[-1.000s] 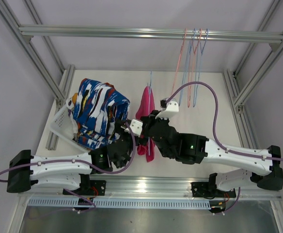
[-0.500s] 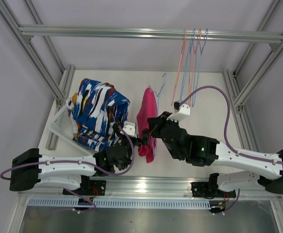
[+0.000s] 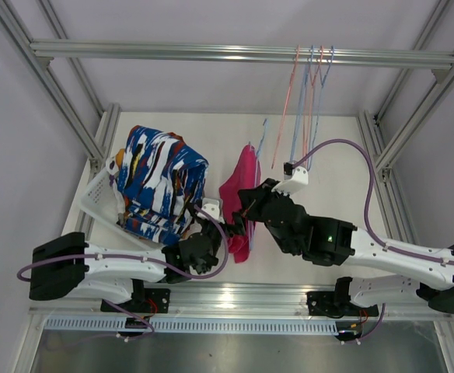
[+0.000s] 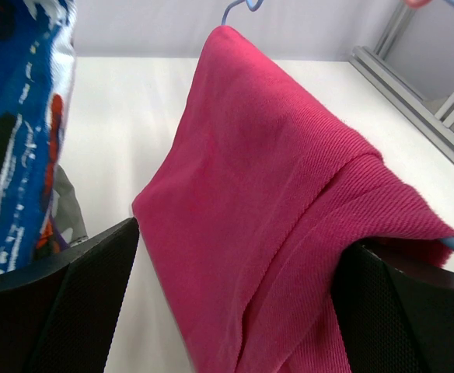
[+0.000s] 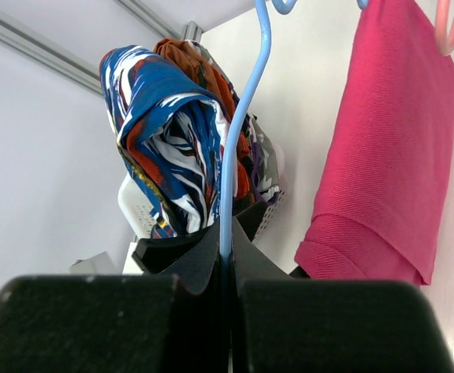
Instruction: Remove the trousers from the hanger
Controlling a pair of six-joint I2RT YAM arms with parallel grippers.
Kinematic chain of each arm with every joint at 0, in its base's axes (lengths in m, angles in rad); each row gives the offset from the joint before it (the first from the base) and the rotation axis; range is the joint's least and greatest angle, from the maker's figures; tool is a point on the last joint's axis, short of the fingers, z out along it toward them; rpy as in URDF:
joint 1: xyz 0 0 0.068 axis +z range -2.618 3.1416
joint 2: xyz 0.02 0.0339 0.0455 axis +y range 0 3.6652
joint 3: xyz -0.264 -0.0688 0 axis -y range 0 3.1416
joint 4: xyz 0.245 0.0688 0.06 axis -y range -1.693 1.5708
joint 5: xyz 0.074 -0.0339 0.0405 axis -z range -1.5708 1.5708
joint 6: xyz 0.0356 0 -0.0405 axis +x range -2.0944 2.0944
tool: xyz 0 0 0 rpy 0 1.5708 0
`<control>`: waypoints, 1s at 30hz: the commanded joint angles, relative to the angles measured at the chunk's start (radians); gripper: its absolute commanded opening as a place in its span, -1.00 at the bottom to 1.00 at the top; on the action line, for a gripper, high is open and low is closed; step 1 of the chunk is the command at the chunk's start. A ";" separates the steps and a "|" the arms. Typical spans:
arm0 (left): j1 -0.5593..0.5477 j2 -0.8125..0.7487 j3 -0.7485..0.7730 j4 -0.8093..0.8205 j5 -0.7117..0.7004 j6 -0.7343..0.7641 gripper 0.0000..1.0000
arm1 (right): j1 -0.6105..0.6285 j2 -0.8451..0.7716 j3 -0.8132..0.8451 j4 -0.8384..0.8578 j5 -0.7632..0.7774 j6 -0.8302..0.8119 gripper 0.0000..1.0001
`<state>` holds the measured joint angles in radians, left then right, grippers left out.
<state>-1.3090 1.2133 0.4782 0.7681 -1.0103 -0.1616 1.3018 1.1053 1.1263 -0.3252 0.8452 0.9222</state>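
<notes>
Top external view: pink trousers [image 3: 239, 186] are draped over a blue hanger [image 3: 263, 136] above the middle of the tabletop [image 3: 336, 155]. Left wrist view: the left gripper [image 4: 239, 249] is spread wide, with one finger [image 4: 56, 311] on each side of the hanging cloth; contact cannot be told. Right wrist view: the right gripper [image 5: 227, 241] is clenched on the hanger's wire stem, holding it upright. Blue-white-red patterned trousers [image 5: 165, 132] and an orange pair [image 5: 204, 70] are piled in a white basket [image 3: 95, 198] at the tabletop's left edge.
</notes>
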 commanded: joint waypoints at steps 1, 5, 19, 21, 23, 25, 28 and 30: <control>-0.001 0.032 0.008 0.072 -0.017 -0.049 0.99 | 0.001 -0.053 0.020 0.095 0.015 0.037 -1.00; -0.019 0.061 0.034 0.094 -0.007 -0.039 0.99 | -0.015 -0.058 0.003 0.098 -0.003 0.047 -1.00; -0.033 0.213 0.076 0.341 0.009 0.157 0.56 | -0.030 -0.077 -0.031 0.107 -0.086 0.072 -1.00; -0.033 0.218 0.077 0.365 0.012 0.159 0.31 | -0.030 -0.087 -0.037 0.104 -0.087 0.078 -1.00; -0.033 0.223 0.077 0.376 0.013 0.195 0.12 | -0.030 -0.104 -0.046 0.100 -0.087 0.081 -1.00; -0.033 0.226 0.076 0.407 0.013 0.211 -0.29 | -0.029 -0.125 -0.056 0.100 -0.087 0.081 -1.00; -0.033 0.221 0.073 0.451 0.007 0.238 -0.54 | -0.029 -0.143 -0.074 0.091 -0.081 0.092 -1.00; -0.033 0.216 0.072 0.473 0.006 0.266 -0.56 | -0.029 -0.163 -0.094 0.087 -0.078 0.099 -1.00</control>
<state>-1.3483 1.4353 0.5205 1.1069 -0.9874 0.0578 1.2694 1.0019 1.0348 -0.3157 0.7429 0.9909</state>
